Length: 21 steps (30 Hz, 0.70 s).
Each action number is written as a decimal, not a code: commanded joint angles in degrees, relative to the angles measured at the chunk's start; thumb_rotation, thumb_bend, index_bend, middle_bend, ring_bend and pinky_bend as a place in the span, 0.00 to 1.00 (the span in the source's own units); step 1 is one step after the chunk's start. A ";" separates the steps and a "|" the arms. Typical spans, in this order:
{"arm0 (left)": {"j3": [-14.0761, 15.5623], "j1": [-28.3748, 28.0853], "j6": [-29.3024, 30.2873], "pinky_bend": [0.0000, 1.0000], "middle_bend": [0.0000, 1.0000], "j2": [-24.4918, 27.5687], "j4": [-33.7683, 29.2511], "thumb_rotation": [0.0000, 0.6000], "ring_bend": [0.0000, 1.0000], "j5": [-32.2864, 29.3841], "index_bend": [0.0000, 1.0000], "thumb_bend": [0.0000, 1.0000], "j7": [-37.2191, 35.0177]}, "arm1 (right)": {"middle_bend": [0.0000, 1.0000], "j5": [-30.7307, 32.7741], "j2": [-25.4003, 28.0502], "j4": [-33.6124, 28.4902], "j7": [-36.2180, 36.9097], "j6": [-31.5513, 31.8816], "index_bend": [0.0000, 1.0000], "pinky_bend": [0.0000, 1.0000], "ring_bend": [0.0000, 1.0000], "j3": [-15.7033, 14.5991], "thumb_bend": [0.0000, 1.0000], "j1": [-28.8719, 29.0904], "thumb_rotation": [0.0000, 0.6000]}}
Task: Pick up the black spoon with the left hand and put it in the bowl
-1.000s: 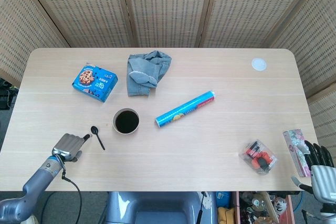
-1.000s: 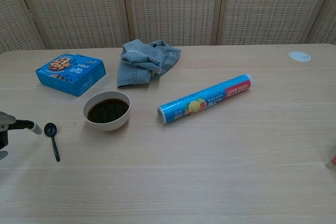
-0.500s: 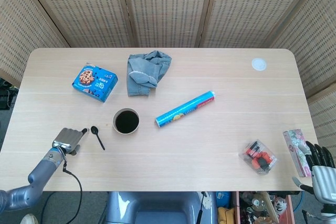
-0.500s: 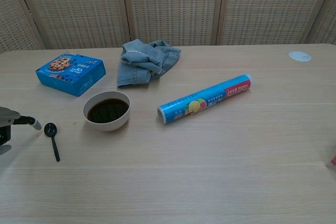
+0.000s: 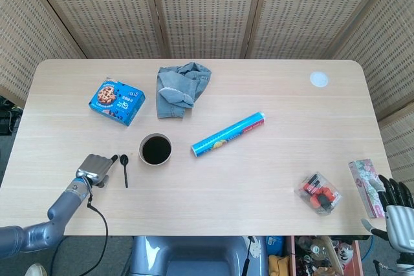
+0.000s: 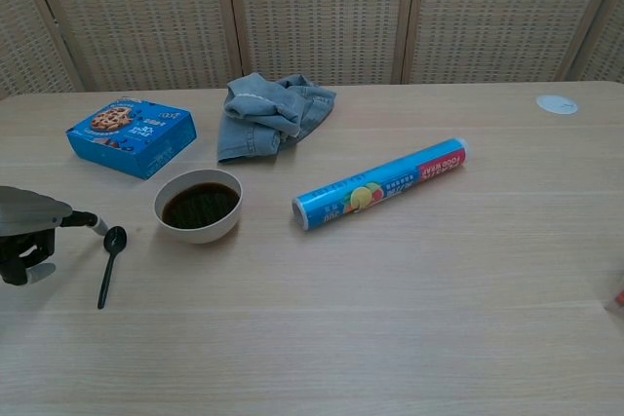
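On the desk (image 5: 259,179) left of the bowl (image 5: 156,149), spoon (image 5: 124,167) lying flat, left hand (image 5: 96,167) unladen, index finger extended, other fingers curled, one fingertip beside the spoon head, contact indeterminable, right hand (image 5: 396,203) off the desk edge, open, holding nothing

A light wooden table (image 5: 272,185) is carrying a bowl (image 5: 156,149) of dark liquid at eight o'clock, a black spoon (image 5: 124,169) lying at its nine, a cookie box (image 5: 117,101), crumpled denim cloth (image 5: 181,88), a food-wrap roll (image 5: 229,134), a white disc (image 5: 318,79) and a red-filled packet (image 5: 319,193).
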 commanded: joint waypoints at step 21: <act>4.29 1.19 2.95 0.68 0.81 5.77 -12.14 1.00 0.75 11.53 0.09 0.54 -3.72 | 0.14 -0.42 0.14 -0.63 -0.49 0.06 0.17 0.00 0.00 0.07 0.21 0.04 1.00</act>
